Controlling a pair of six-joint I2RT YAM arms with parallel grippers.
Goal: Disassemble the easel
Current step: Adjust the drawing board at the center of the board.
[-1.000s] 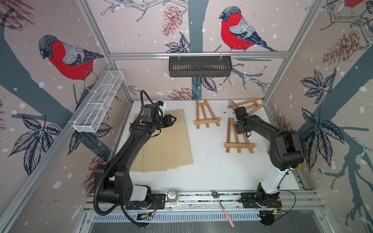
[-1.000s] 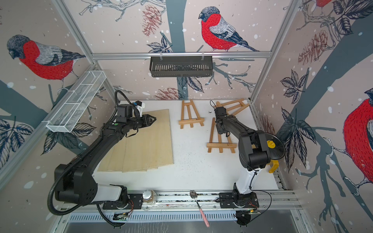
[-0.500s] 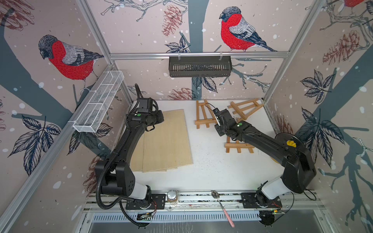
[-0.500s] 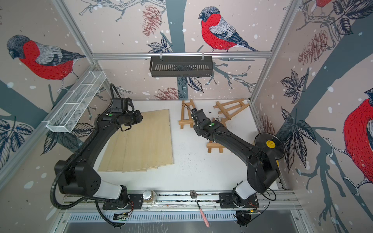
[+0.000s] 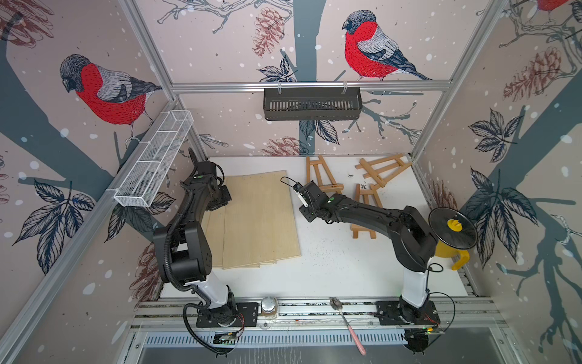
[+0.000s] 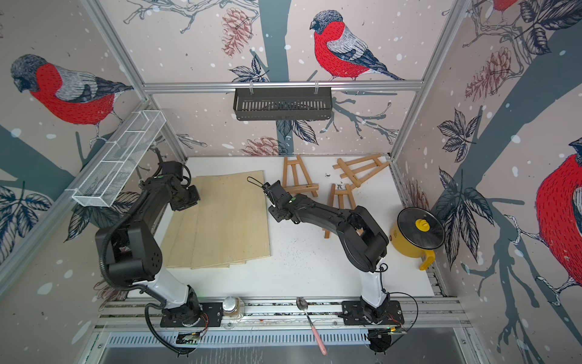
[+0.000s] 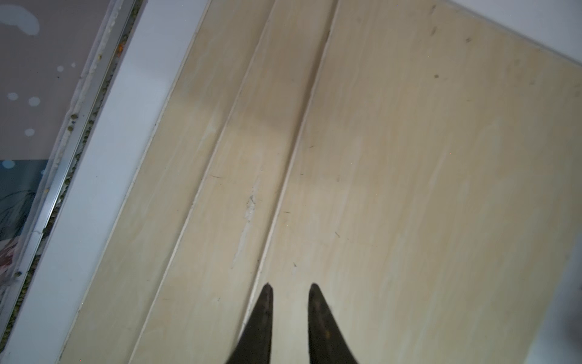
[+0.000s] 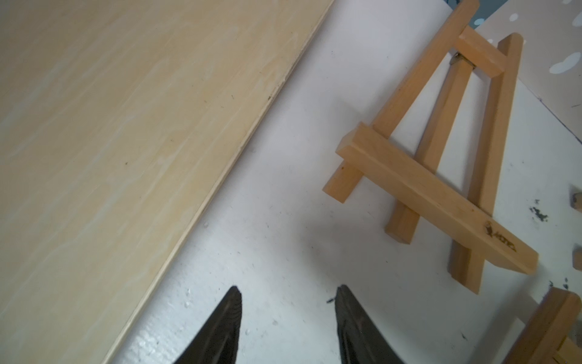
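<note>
Right gripper [image 8: 288, 293] hovering low over bare tabletop [image 8: 283, 220], jaws spread, nothing between them. Nearest easel [image 8: 434, 195] lying flat just ahead of it, on the side away from the plywood panels [image 8: 126, 126], legs folded in. Guessing it's lining up for a grab there. Left gripper [image 7: 289, 290] hanging over the panels, tips narrowly apart, pinching nothing, probably just keeping clear. Second easel [image 5: 363, 234] lying under the right arm, third easel [image 5: 382, 170] lying well beyond the right gripper

A robot lab test cell: aluminium frame [image 5: 311, 85], bird-printed wall panels [image 5: 220, 47], white tabletop [image 5: 330, 271].
</note>
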